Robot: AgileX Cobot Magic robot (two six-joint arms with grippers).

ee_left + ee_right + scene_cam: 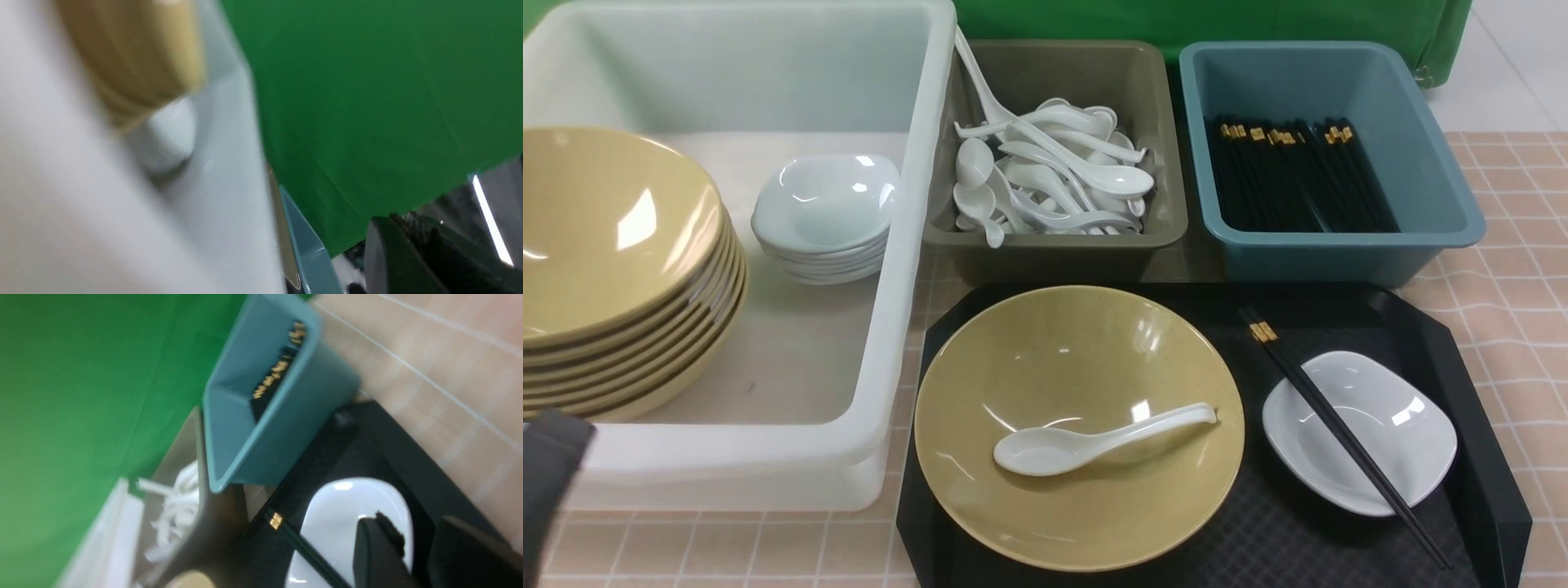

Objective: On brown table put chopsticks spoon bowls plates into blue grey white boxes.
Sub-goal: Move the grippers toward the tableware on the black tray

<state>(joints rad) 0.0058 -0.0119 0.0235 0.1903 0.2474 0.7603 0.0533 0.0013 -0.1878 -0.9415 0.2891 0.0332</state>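
Front view: the left claw (547, 474) sits just beside the white box (894, 269); I cannot tell how its jaws stand. Left wrist view: blurred, the bowls (135, 61) lie beyond the claw. Right wrist view: the right claw (421, 555) is spread, and the plate (343, 514) with chopsticks (302, 545) is directly ahead.

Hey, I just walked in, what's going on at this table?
A two-armed robot is clearing a black tray into bins. On the tray sit a tan bowl with a white spoon inside and a small plate with chopsticks lying across it. The white tub has stacked bowls and stacked plates, the grey bin spoons, the blue bin more chopsticks. The right gripper is open, pointed toward the plate; the left arm is by the tub's near corner.
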